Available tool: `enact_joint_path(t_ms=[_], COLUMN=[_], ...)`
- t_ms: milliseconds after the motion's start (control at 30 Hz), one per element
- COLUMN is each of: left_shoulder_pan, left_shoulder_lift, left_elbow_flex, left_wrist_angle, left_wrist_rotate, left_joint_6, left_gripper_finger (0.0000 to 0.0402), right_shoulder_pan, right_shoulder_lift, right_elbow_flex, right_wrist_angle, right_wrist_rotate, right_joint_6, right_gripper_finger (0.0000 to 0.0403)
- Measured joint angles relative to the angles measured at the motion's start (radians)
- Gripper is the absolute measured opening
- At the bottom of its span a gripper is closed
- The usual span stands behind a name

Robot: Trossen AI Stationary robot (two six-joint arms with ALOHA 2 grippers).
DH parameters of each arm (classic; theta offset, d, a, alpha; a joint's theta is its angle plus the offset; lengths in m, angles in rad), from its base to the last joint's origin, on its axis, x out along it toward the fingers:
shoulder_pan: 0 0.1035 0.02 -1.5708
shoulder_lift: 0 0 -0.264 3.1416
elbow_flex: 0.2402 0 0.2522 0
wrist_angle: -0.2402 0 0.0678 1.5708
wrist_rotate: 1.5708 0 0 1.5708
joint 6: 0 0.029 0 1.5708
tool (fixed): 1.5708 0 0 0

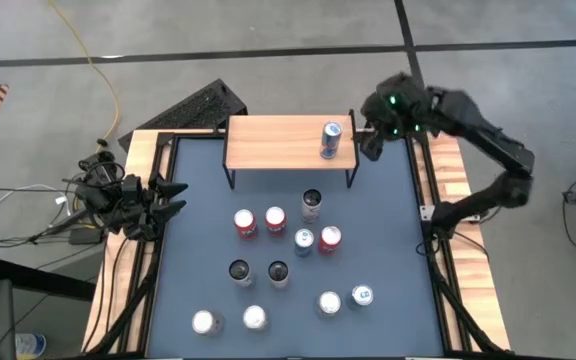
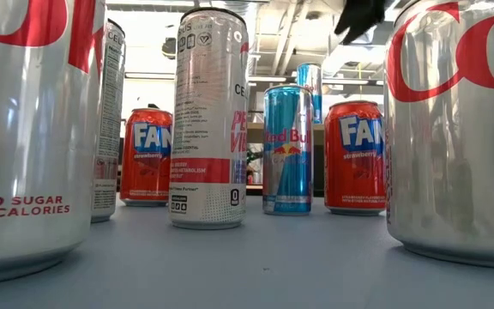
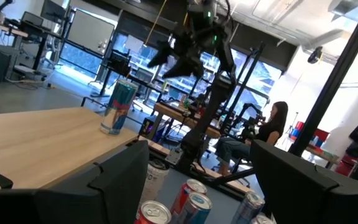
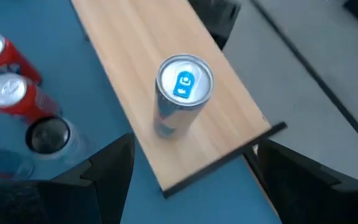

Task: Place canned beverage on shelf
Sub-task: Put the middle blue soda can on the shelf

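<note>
The can (image 1: 331, 139), slim, blue and silver with a blue tab on top, stands upright on the shelf (image 1: 268, 142), near the shelf's right end in the upper middle of the high view. Right gripper (image 1: 373, 140) hangs just right of it, jaws wide, holding nothing. Left gripper (image 1: 168, 200) waits at the mat's left edge, also open. Dark blue mat (image 1: 198, 260), wooden table rim, grey floor. More cans (image 1: 276, 218) stand loose mid-mat.

big cola cans (image 2: 453, 129) cropped at edges — shelf (image 2: 316, 137) mostly hidden
</note>
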Motion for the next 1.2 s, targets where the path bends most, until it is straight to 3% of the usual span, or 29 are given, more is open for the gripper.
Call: enact_joint_path(t_ms=[300,500,1000,1200], left_shoulder_pan=[0.000,0.000,0.000,0.000], left_shoulder_lift=[0.000,0.000,0.000,0.000], left_elbow_flex=[0.000,0.000,0.000,0.000], left_wrist_angle=[0.000,-0.003,-0.014,-0.014], left_wrist_rotate=[0.027,0.027,0.027,0.027], left_joint_6=[-0.019,-0.019,-0.027,-0.031], left_gripper_finger=[0.0272,0.0272,0.0272,0.0272], right_shoulder_pan=[0.014,0.046,0.053,0.053], right_shoulder_lift=[-0.351,-0.420,-0.293,-0.293], right_elbow_flex=[-0.551,-0.786,-0.819,-0.819], right_wrist_angle=[0.497,0.805,0.917,0.918], right_wrist_rotate=[0.002,0.002,0.042,0.050], right_joint_6=[0.079,0.089,0.017,0.037], right_gripper_finger=[0.0320,0.0320,0.0320,0.0343])
